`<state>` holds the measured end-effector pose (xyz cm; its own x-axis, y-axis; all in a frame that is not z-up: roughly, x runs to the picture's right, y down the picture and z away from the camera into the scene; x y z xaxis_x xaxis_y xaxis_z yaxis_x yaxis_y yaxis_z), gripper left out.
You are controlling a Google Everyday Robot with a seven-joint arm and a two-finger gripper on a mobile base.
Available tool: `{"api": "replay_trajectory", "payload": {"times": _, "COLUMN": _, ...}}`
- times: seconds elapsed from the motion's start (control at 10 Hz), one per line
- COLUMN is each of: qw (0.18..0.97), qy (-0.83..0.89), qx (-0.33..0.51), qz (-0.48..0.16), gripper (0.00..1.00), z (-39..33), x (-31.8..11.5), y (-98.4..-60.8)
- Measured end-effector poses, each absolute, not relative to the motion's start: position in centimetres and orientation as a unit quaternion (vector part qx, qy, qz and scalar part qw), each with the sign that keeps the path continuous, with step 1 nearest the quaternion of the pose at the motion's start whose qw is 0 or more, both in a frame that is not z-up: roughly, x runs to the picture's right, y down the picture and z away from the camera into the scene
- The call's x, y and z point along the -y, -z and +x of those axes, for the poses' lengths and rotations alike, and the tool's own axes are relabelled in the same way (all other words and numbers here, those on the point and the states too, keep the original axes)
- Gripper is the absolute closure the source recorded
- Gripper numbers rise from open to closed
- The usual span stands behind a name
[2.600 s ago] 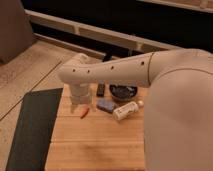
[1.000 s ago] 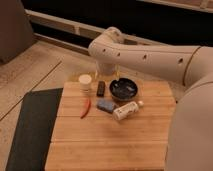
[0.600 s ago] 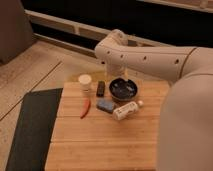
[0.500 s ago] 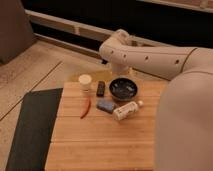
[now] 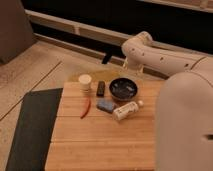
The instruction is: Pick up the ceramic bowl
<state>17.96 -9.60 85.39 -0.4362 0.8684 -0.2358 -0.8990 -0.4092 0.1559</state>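
The arm is swinging across the table point(image 5: 100, 145) from left to right. A couple of seconds ago it was lying low over the cup point(image 5: 85, 81) and covering the left side of the things. A second ago it was hanging over the bowl point(image 5: 123, 88). Now it is sitting further right and further back, with its bend showing above the table's far edge.

The end effector point(image 5: 129, 74) is hanging at the lower end of that bend, just behind the far rim of the bowl. It is not reaching down into the bowl. I cannot tell how far open it is, and it is not lifting anything.

The bowl is resting on the far right part of the table, in the same spot as in the earlier views. A small black block point(image 5: 101, 88) is lying just to its left and a white bottle point(image 5: 126, 110) just in front of it. A blue-grey block point(image 5: 105, 105) and a red pepper point(image 5: 86, 107) are lying nearer the middle. None of them is shifting.

For the task, this looks like the lining-up stage, with the pick not yet begun. The arm is settling close to the bowl's rim, which is probably where the grip is going to be taken. The descent, the closing and the lift are all still waiting to be done.
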Motion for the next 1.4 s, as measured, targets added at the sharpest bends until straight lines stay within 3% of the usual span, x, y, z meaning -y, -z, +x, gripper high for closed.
{"api": "replay_trajectory", "payload": {"times": 0.7, "qw": 0.509, "qy": -0.807, "qx": -0.277, "qz": -0.116, "gripper": 0.35, "z": 22.1, "x": 0.8, "y": -91.4}}
{"api": "replay_trajectory", "payload": {"times": 1.4, "qw": 0.525, "qy": -0.800, "qx": -0.271, "qz": -0.106, "gripper": 0.35, "z": 23.1, "x": 0.2, "y": -91.5}}
